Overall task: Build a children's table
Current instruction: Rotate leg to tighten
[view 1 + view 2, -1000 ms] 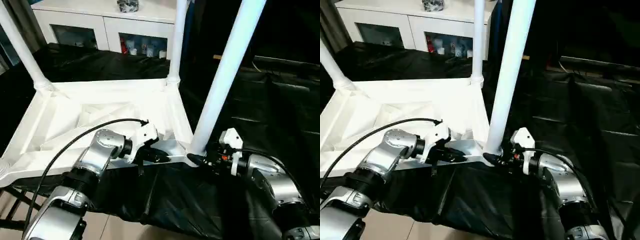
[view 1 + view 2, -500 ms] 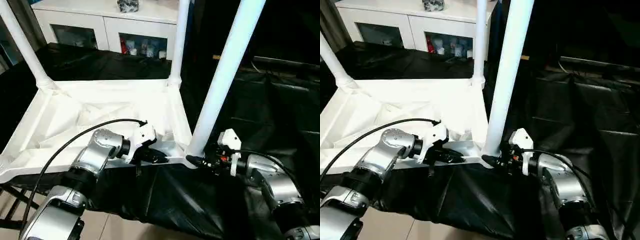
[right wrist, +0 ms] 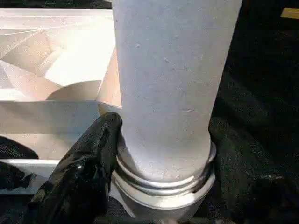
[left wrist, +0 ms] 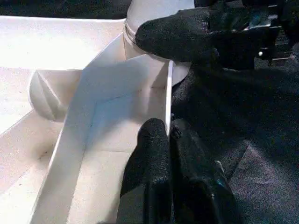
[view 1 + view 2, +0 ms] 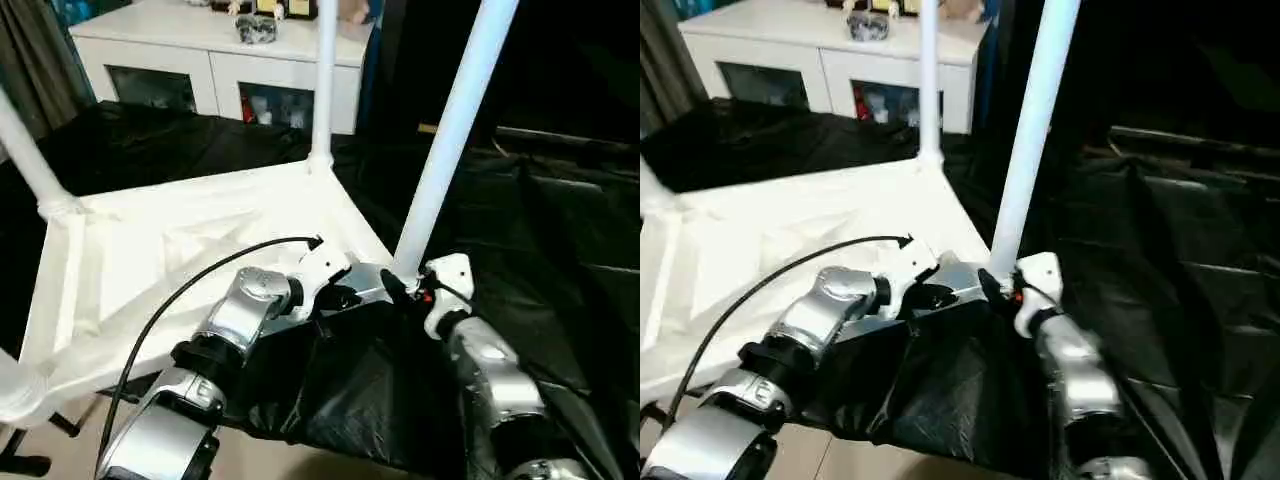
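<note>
The white tabletop lies upside down on black cloth, ribbed underside up. Three white legs stand in its corner sockets: a far one, a left one and a near-right one. My left gripper is shut on the tabletop's near rim, its fingers pinching the thin wall just beside the near-right corner. My right gripper is shut on the base of the near-right leg, one black finger pressed against the collar; the other finger is hidden behind the leg.
A white cabinet with glass doors stands at the back, small items on top. Crumpled black cloth covers the surface to the right and hangs over the front edge. My left arm's black cable arcs over the tabletop.
The tabletop has swung round, its near rim now running diagonally. Both grippers kept their holds and moved with the near-right corner, ending closer together. The view has also shifted slightly.
</note>
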Tool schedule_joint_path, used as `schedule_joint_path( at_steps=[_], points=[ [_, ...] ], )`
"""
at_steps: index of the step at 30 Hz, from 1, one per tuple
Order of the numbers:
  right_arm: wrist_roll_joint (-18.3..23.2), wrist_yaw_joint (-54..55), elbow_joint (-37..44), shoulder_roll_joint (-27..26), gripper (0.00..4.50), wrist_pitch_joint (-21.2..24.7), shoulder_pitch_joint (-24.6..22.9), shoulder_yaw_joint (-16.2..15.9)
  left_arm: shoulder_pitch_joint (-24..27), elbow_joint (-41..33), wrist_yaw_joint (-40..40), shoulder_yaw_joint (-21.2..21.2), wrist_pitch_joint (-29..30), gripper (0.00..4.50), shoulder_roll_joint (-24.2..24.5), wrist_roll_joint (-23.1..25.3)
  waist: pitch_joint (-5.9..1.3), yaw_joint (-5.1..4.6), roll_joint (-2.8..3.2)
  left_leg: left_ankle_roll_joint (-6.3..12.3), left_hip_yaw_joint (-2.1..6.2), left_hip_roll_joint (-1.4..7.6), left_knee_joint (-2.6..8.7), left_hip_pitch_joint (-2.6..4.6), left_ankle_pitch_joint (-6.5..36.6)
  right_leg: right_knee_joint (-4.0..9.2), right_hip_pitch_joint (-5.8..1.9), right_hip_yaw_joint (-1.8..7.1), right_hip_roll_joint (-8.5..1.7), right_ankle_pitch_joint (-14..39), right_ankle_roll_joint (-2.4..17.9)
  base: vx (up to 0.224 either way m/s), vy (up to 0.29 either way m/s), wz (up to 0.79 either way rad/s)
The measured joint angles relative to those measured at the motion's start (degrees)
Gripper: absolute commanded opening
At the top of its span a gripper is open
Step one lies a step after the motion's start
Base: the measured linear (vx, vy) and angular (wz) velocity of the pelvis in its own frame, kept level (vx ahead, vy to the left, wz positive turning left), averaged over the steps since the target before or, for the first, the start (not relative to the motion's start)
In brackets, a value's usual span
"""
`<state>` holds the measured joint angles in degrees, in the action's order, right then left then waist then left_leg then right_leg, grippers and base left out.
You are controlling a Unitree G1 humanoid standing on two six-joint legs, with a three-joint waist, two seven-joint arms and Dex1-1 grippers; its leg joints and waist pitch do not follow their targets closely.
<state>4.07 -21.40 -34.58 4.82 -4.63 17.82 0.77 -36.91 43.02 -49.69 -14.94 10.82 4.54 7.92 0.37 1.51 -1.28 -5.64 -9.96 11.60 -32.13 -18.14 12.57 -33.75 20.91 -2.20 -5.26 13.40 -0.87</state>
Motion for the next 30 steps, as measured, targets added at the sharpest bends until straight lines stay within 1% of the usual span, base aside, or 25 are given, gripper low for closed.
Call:
schedule_joint_path(
  at_steps=[1, 4, 5, 6, 7, 9, 10, 11, 13, 16, 19, 21, 23, 24, 26, 30],
  points=[
    [0.0, -0.1, 0.0, 0.0, 3.38, -0.7, -0.1, 0.2, 0.0, -0.1, -0.2, 0.0, -0.2, 0.0, 0.0, 0.1, 0.01, 0.03, -0.01, 0.0, 0.0, -0.02, 0.02, -0.11, 0.0, 0.03, -0.01, 0.02, 0.0, 0.0, 0.0, 0.0, 0.0, 0.0],
    [0.4, -1.3, 0.0, 0.1, 3.45, -1.6, -0.2, 0.6, 0.0, -0.5, -1.1, 0.0, -0.8, 0.0, 0.0, 0.4, 0.03, 0.12, 0.06, 0.01, 0.0, -0.03, 0.01, -0.37, 0.0, 0.02, 0.07, 0.03, -0.01, -0.2, 0.0, 0.0, 0.0, 0.0],
    [1.1, -2.7, 0.2, 0.6, 3.59, -1.7, -0.4, 0.8, 0.0, -0.7, -1.5, 0.0, -0.9, 0.0, 0.1, 0.4, 0.05, 0.16, 0.07, 0.02, -0.01, -0.03, 0.02, -0.41, 0.0, 0.02, 0.07, 0.03, -0.01, -0.2, 0.0, 0.0, 0.0, 0.0],
    [2.0, -4.9, 0.7, 1.4, 3.84, -1.7, -0.8, 0.9, 0.3, -1.4, -2.4, 0.0, -1.0, 0.0, 0.5, 0.4, 0.08, 0.17, 0.1, 0.02, 0.0, -0.02, 0.03, -0.49, 0.0, -0.01, 0.14, 0.02, -0.01, -0.2, 0.0, 0.0, 0.0, 0.0],
    [2.6, -7.9, 1.8, 2.7, 3.86, -1.8, -1.7, 0.8, 0.5, -2.2, -3.8, -0.2, -1.2, 0.0, 1.0, 0.2, 0.11, 0.26, 0.12, 0.02, 0.0, 0.01, 0.06, -0.63, 0.0, -0.1, 0.26, -0.01, 0.0, -0.5, 0.2, 0.0, 0.0, 0.0],
    [2.5, -11.3, 2.9, 4.6, 3.87, -2.6, -2.3, -0.3, 0.7, -3.0, -5.7, -0.7, -2.0, 0.0, 2.0, -0.3, 0.08, 0.35, 0.22, 0.13, -0.02, 0.09, 0.07, -0.89, -0.1, -0.32, 0.54, -0.04, 0.02, -0.5, 0.0, 0.0, 0.0, 0.0],
    [2.6, -13.0, 3.3, 5.7, 4.11, -3.0, -2.3, -0.9, 1.0, -3.9, -7.2, -1.0, -2.6, 0.0, 2.7, -0.5, 0.09, 0.45, 0.4, 0.35, -0.02, 0.16, 0.1, -1.02, -0.2, -0.4, 0.72, -0.08, 0.09, -0.4, -0.1, 0.0, 0.0, 0.0],
    [2.6, -14.6, 3.8, 6.4, 4.25, -3.0, -2.3, -1.5, 1.1, -4.4, -8.9, -1.4, -3.0, 0.0, 3.6, -0.9, 0.09, 0.55, 0.47, 0.41, -0.03, 0.21, 0.16, -1.13, -0.3, -0.45, 0.85, -0.14, 0.11, -0.4, -0.1, 0.0, 0.0, 0.0],
    [3.0, -17.5, 4.8, 7.8, 4.25, -3.0, -2.3, -2.4, 1.2, -5.0, -12.3, -1.7, -4.0, 0.0, 4.8, -1.6, 0.11, 0.7, 0.52, 0.74, -0.09, 0.27, 0.17, -1.4, -0.5, -0.56, 1.07, -0.26, 0.17, -0.2, 0.1, 0.0, 0.0, 0.0],
    [3.5, -22.3, 5.8, 10.1, 4.25, -3.0, -2.3, -3.4, 1.5, -5.8, -15.5, -1.9, -4.9, 0.0, 5.8, -2.0, 0.17, 0.79, 0.58, 0.83, -0.12, 0.23, 0.1, -1.56, -0.4, -0.51, 1.1, -0.25, 0.13, -0.2, 0.1, 0.0, 0.0, 0.0],
    [4.1, -25.6, 6.4, 11.4, 4.25, -3.0, -2.4, -3.6, 1.5, -6.4, -16.7, -1.8, -5.0, 0.0, 6.6, -2.2, 0.36, 0.59, 0.33, 0.86, -0.09, 0.24, -0.12, -1.75, -0.4, -0.48, 1.13, -0.27, 0.11, -0.2, 0.1, 0.0, 0.0, 0.0],
    [4.3, -27.9, 6.4, 12.7, 4.25, -3.0, -2.3, -3.7, 1.6, -6.3, -17.6, -1.9, -5.0, 0.0, 7.2, -2.5, 0.37, 0.52, 0.38, 0.9, -0.1, 0.23, -0.24, -1.79, -0.3, -0.49, 1.12, -0.25, 0.04, -0.2, 0.1, 0.0, 0.0, 0.0],
    [4.5, -29.5, 6.4, 13.7, 3.98, -3.0, -2.2, -3.7, 1.6, -6.4, -18.6, -2.0, -5.1, 0.0, 7.8, -2.9, 0.41, 0.44, 0.35, 0.9, -0.11, 0.24, -0.34, -1.79, -0.3, -0.57, 1.12, -0.23, 0.03, -0.2, 0.2, 0.0, 0.0, 0.0],
    [4.8, -30.1, 6.4, 14.1, 3.98, -3.0, -2.1, -3.7, 1.6, -6.3, -18.9, -2.0, -5.1, 0.0, 8.1, -3.1, 0.44, 0.43, 0.34, 0.9, -0.1, 0.24, -0.37, -1.79, -0.4, -0.62, 1.12, -0.23, 0.02, -0.2, 0.2, 0.0, 0.0, 0.0],
    [5.4, -31.5, 6.4, 14.8, 3.67, -3.0, -1.5, -3.7, 1.6, -6.3, -19.4, -2.0, -5.2, 0.0, 8.4, -3.3, 0.46, 0.39, 0.32, 0.9, -0.11, 0.26, -0.42, -1.78, -0.4, -0.7, 1.12, -0.25, 0.02, -0.2, 0.2, 0.0, 0.0, 0.0],
    [6.3, -33.6, 6.4, 15.5, 3.33, -3.0, -1.3, -3.7, 1.7, -6.3, -20.1, -2.1, -5.4, 0.0, 8.6, -3.5, 0.46, 0.45, 0.32, 0.9, -0.1, 0.26, -0.43, -1.79, -0.4, -0.72, 1.12, -0.26, 0.03, -0.2, 0.2, 0.0, 0.0, 0.0]
  ],
)
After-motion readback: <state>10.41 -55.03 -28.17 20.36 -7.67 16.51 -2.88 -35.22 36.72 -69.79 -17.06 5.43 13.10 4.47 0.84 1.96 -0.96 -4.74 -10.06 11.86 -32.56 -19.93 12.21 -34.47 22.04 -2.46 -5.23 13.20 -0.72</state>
